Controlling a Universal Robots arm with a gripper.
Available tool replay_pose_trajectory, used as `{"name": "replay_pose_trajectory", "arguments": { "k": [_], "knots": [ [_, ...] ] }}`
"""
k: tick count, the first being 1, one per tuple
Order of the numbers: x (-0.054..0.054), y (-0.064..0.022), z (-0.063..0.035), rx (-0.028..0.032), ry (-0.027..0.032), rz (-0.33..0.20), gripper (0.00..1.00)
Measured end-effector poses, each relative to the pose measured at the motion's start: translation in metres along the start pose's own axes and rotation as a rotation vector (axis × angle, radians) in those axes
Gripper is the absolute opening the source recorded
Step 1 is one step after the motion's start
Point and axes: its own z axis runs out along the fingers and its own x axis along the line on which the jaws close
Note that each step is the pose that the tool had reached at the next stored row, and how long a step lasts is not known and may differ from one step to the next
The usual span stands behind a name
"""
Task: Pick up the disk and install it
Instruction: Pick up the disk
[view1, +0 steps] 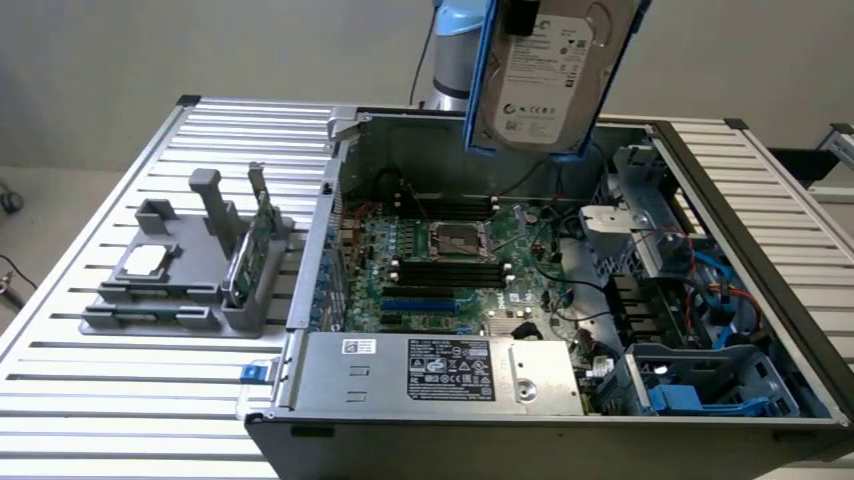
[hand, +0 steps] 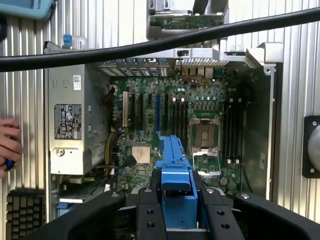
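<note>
Power supply box (view1: 441, 370) is seen nearest in the exterior view, at the front edge of the open computer case (view1: 534, 447), which is laid on a slatted metal table (view1: 107, 400). A blue drive bay (view1: 701, 395) is placed in the front corner of the case, on the exterior view's right. Behind these, the motherboard (view1: 394, 250) is exposed, with an open processor socket (view1: 454, 240) near its middle. On the exterior view's left, outside the case, a grey holder (view1: 187, 295) is set on the table; a small square chip (view1: 144, 262) is lying in it and a thin green card (view1: 251, 245) is standing upright in it.

Further back, the disk (view1: 547, 75) is held in the air, high above the far part of the case and well apart from the motherboard. It is hung almost upright, a little tilted, with its white label turned to the exterior camera. The arm (view1: 461, 25) is seen just behind it.

In the wrist view the gripper (hand: 177, 202) is pointed down at the motherboard, and its black fingers (hand: 150, 212) are pressed on the blue carrier of the disk from both sides. A person's hand (hand: 7, 145) is seen beside the case, on the table.
</note>
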Motion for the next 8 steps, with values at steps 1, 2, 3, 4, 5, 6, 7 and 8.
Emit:
{"name": "replay_pose_trajectory", "arguments": {
  "k": [1,2,3,4,5,6,7,8],
  "knots": [
    [0.002,-0.0024,0.0,0.0001,-0.0008,0.0,0.33],
    [0.004,-0.005,0.0,0.0,-0.0016,0.0,0.33],
    [0.006,-0.0074,0.0,0.0,-0.0028,0.0,0.33],
    [0.008,-0.0098,-0.0001,0.0,-0.004,0.0,0.33],
    [0.01,-0.0123,-0.0002,0.0,-0.0055,0.0,0.33],
    [0.012,-0.0146,-0.0002,0.0001,-0.0075,0.0,0.33],
    [0.014,-0.017,-0.0003,0.0,-0.0098,0.0,0.33],
    [0.015,-0.0194,-0.0003,0.0001,-0.0127,-0.001,0.33]
  ]
}}
